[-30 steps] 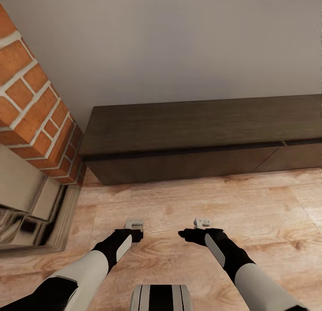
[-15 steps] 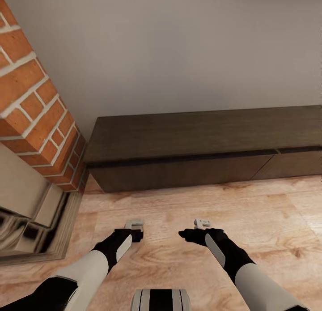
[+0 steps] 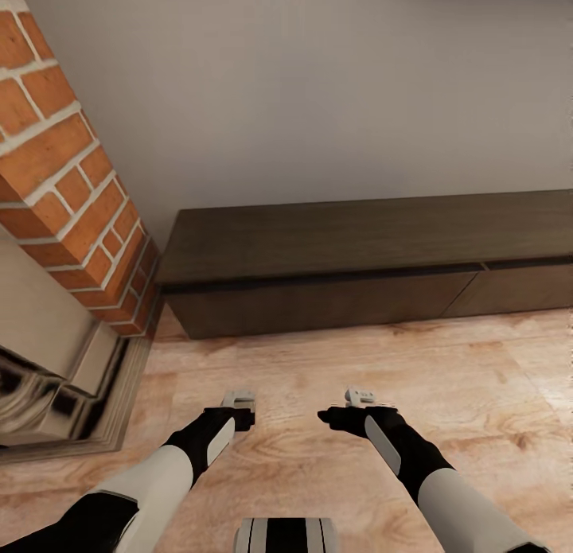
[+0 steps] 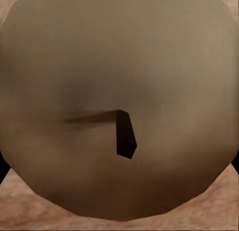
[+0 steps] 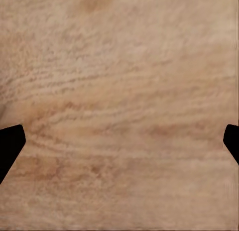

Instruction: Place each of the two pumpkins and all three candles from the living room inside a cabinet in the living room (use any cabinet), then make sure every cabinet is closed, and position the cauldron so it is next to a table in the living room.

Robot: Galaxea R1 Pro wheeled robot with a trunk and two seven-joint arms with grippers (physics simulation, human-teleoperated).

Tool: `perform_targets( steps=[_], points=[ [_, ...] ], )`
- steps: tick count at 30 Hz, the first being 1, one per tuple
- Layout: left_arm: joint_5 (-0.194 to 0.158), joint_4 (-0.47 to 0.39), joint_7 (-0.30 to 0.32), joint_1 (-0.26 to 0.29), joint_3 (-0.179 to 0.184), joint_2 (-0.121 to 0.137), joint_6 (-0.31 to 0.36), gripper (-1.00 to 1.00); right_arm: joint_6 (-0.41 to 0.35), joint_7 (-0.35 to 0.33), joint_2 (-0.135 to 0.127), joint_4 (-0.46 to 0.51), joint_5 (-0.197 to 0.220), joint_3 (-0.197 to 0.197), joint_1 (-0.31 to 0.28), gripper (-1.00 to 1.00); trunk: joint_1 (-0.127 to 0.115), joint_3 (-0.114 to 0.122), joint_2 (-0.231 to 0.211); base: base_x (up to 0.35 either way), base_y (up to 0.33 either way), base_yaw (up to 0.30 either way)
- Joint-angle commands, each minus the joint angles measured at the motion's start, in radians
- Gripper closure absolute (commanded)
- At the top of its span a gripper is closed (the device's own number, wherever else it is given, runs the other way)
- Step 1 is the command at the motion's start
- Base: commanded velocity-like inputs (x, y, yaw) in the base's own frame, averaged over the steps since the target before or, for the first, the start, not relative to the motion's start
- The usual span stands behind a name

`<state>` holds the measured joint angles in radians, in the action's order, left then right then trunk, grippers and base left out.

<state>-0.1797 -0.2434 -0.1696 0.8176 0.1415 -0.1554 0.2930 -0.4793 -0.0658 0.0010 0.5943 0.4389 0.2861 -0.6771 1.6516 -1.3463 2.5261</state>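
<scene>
Dark brown cabinet point(image 3: 358, 243): long and low, standing against the pale wall point(image 3: 318, 99); its drawer fronts sit flush and shut, with a seam between two fronts towards the robot's right.
Brick fireplace point(image 3: 72, 187): red-orange brick with pale mortar on the robot's left, just beside the cabinet's left end; there is a glossy, reflective surround at its foot.
Wooden floor point(image 3: 318, 354): light, grained planks between the robot and the cabinet.
Left end effector point(image 3: 239, 414): held out low over the floor, well short of the cabinet. It is closed on the candle – in the left wrist view, only slivers of its dark fingertips point(image 4: 3, 172) show at the candle's sides.
Candle point(image 4: 119, 66): a tan, many-sided round top seen end-on and very close in the left wrist view, with floor planks showing past its edges.
Wick point(image 4: 125, 134): short and dark, leaning over near the middle of the candle's top.
Right end effector point(image 3: 350, 406): level with the left one and apart from it. It is spread wide and holds nothing – its fingertips point(image 5: 9, 144) sit at opposite edges of the right wrist view, with bare floor between them.
</scene>
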Motion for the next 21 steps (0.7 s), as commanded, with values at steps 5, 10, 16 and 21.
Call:
perform_targets(
  steps=[5, 10, 16, 21],
  points=[
    [-0.010, -0.002, -0.007, 0.000, 0.009, 0.000, 0.005, 1.00, -0.004, -0.002, -0.001, 0.001, -0.002, 0.001, 0.000, -1.00, -0.001, 0.005, 0.000, -0.169, 0.000, 0.000],
    [-0.010, -0.002, -0.007, 0.000, 0.009, 0.000, 0.004, 1.00, -0.004, -0.002, -0.001, 0.001, -0.002, 0.001, 0.000, -1.00, -0.001, 0.012, 0.000, -0.017, 0.000, 0.000],
    [-0.010, -0.002, -0.007, 0.000, 0.009, 0.000, 0.004, 1.00, -0.004, -0.002, 0.000, 0.001, -0.002, 0.001, 0.000, -1.00, -0.001, 0.022, 0.000, -0.002, 0.000, 0.000],
    [-0.010, -0.002, -0.008, 0.000, 0.009, 0.000, 0.003, 1.00, -0.005, -0.002, -0.001, 0.001, -0.002, 0.001, -0.001, -1.00, -0.001, 0.030, 0.000, 0.000, 0.000, 0.000]
  ],
)
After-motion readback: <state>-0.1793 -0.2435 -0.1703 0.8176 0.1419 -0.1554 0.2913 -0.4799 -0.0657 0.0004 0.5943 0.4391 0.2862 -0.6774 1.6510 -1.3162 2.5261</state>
